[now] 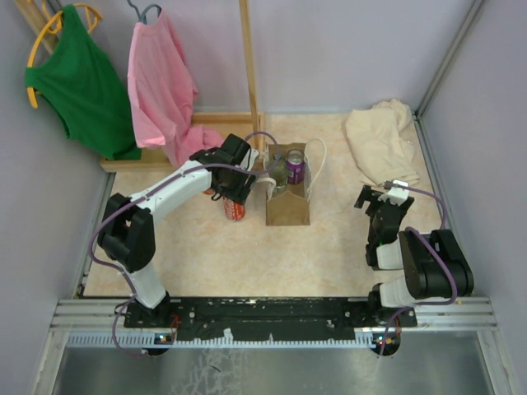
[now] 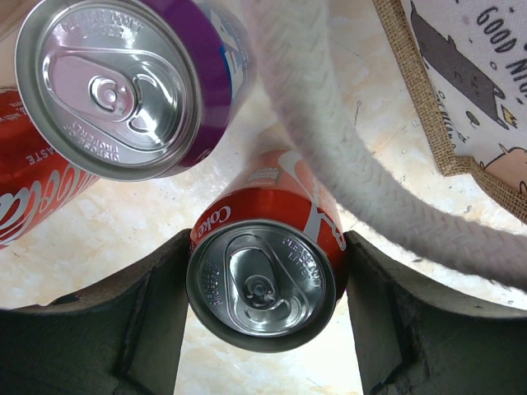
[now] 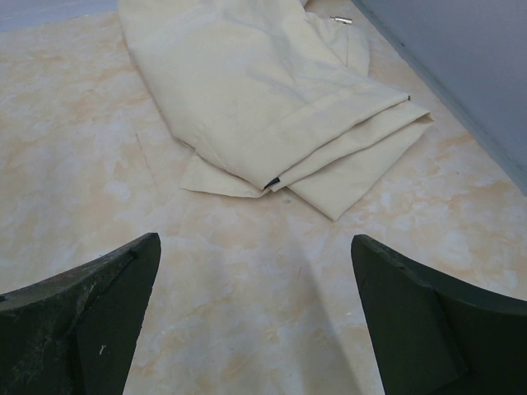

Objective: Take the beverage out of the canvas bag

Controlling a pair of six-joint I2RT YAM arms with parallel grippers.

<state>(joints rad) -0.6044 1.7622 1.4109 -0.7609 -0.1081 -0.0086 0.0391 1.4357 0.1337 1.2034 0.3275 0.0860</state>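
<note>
The tan canvas bag (image 1: pixel 289 210) stands mid-table with white rope handles (image 2: pixel 329 148); its printed side shows in the left wrist view (image 2: pixel 469 90). My left gripper (image 1: pixel 233 197) is at the bag's left top edge, shut on a red Coke can (image 2: pixel 262 276) with a finger against each side and bare table below it. The can's silver top shows from above (image 1: pixel 278 172). A purple can (image 1: pixel 295 170) (image 2: pixel 123 82) is right beside it; I cannot tell if it sits inside the bag. My right gripper (image 1: pixel 380 197) (image 3: pixel 255 321) is open and empty, far right.
Another red Coke can (image 1: pixel 235 208) (image 2: pixel 33 193) stands on the table under my left arm. A folded beige cloth (image 1: pixel 380 140) (image 3: pixel 272 99) lies at the back right. A green shirt (image 1: pixel 78 78) and a pink shirt (image 1: pixel 160 82) hang on a wooden rack (image 1: pixel 247 74).
</note>
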